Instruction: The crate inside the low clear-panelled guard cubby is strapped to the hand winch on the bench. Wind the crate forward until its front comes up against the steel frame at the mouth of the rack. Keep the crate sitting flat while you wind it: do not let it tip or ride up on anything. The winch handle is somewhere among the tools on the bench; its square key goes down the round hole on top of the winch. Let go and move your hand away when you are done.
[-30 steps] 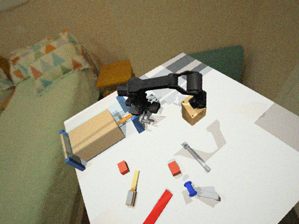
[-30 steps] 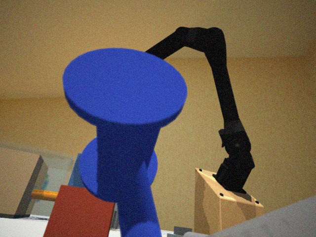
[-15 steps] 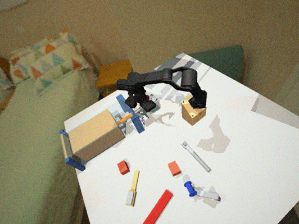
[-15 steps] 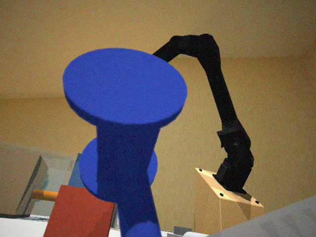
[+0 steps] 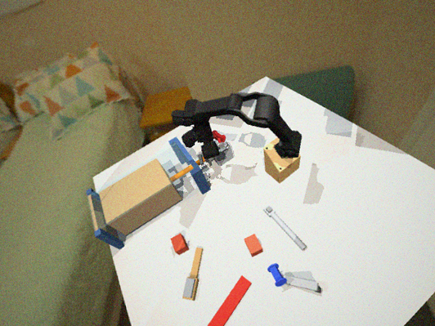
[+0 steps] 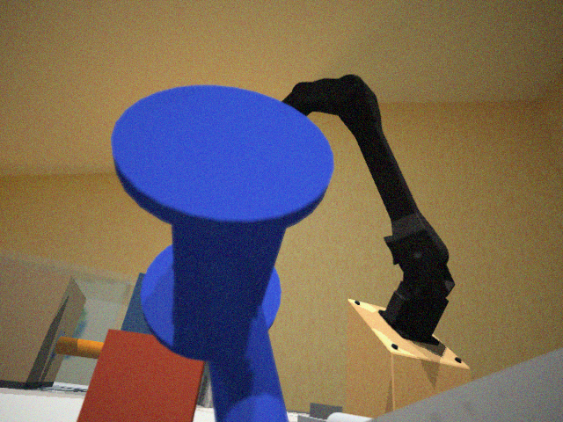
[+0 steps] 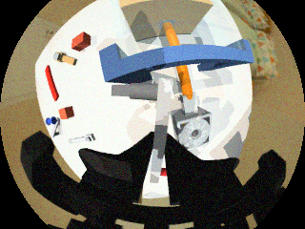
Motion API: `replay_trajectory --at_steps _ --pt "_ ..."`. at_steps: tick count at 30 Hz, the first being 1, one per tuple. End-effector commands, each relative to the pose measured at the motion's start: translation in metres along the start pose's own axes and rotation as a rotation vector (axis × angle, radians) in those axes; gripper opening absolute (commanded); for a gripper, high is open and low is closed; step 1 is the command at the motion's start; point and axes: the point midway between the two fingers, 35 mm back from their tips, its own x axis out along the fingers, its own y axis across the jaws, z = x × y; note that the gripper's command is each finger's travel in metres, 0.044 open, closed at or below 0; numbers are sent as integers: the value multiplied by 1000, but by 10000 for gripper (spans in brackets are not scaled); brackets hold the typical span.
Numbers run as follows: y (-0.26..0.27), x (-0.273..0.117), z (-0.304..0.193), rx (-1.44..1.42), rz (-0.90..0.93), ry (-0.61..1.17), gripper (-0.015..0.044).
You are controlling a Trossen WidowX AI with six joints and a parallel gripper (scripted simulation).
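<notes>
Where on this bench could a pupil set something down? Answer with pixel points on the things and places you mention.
In the top view, there is room right of the silver bar tool (image 5: 287, 229) (image 7: 82, 138), toward the bench's right corner. It is crowded between the blue frame (image 5: 192, 163) (image 6: 134, 309) (image 7: 172, 57) and winch (image 5: 226, 152) (image 7: 194, 134).
</notes>
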Motion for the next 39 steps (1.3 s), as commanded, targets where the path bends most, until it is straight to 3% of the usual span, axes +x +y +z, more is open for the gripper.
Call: replay_trajectory --at_steps 1,12,39 --pt "-3 5 -3 104 42 23 0" --pt "-3 7 -4 90 4 30 0" --pt "-2 7 -4 82 -457 60 0"
